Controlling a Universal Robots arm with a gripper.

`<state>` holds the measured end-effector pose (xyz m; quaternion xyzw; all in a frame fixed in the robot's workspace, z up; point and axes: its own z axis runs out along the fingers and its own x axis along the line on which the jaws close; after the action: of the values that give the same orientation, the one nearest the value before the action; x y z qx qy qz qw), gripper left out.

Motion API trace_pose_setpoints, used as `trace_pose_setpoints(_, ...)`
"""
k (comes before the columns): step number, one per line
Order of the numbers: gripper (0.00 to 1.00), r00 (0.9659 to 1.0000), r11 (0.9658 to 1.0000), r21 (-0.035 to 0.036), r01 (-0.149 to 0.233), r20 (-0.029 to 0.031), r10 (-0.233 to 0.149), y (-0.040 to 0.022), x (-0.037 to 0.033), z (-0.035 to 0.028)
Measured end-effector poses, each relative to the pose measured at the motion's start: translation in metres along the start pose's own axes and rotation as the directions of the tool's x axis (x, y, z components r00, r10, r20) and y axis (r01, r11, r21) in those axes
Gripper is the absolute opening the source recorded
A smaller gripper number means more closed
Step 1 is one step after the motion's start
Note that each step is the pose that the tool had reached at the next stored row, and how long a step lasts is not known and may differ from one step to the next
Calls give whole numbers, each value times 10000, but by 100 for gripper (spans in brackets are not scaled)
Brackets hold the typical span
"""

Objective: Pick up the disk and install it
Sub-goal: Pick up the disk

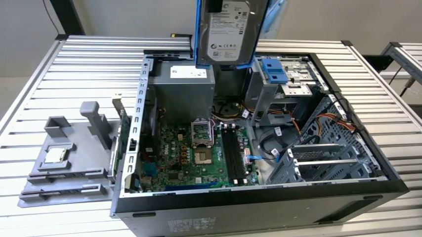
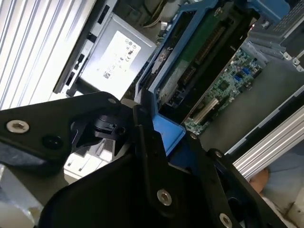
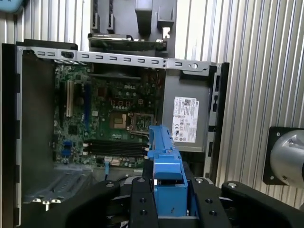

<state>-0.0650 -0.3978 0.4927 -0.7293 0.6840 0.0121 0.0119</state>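
- A grey stand (image 1: pixel 72 170) lies on the slatted metal table (image 1: pixel 79 69), far off to the exterior view's left of the jaws and well below them. A small square chip (image 1: pixel 54 155) sits on it.
- The open computer case (image 1: pixel 264 210) lies on its side beneath the jaws. Its green circuit board (image 1: pixel 171 158) faces up, lower than the jaws and toward the exterior view's left.
- A grey power box (image 1: pixel 181 91) with a white sticker sits inside the case, just under the held load.
- The gripper (image 3: pixel 170 185) has its jaws clenched on the blue frame of the disk (image 1: pixel 230 32), with a black finger on each side of the frame in the first wrist view.
- The disk hangs nearly upright from the jaws, above the case, its white label facing the exterior camera.
- A grey metal drive cage (image 1: pixel 272 69) stands in the case below the jaws, toward the exterior view's right.
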Motion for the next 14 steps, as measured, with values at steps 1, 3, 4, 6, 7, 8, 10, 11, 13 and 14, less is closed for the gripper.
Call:
trace_pose_setpoints(1, 0, 10000, 10000, 0, -1, 0, 1, -36, 16, 5)
trace_pose_setpoints(3, 0, 10000, 10000, 1, 0, 1, 0, -102, 46, 16)
trace_pose_setpoints(4, 0, 10000, 10000, 1, 0, 1, 0, -135, 61, 20)
trace_pose_setpoints(6, 0, 10000, 10000, 1, 0, 3, 0, -192, 89, 26)
trace_pose_setpoints(7, 0, 10000, 10000, 1, 0, 3, 0, -222, 103, 28)
trace_pose_setpoints(8, 0, 10000, 10000, 1, -1, 2, 1, -249, 115, 29)
trace_pose_setpoints(10, 0, 10000, 10000, 1, 0, 2, 0, -302, 137, 33)
trace_pose_setpoints(11, 0, 10000, 10000, 1, 0, 2, 0, -326, 147, 35)
trace_pose_setpoints(13, 0, 10000, 10000, 2, -1, 4, 1, -362, 161, 38)
trace_pose_setpoints(14, 0, 10000, 10000, 2, 0, 3, 0, -373, 164, 38)
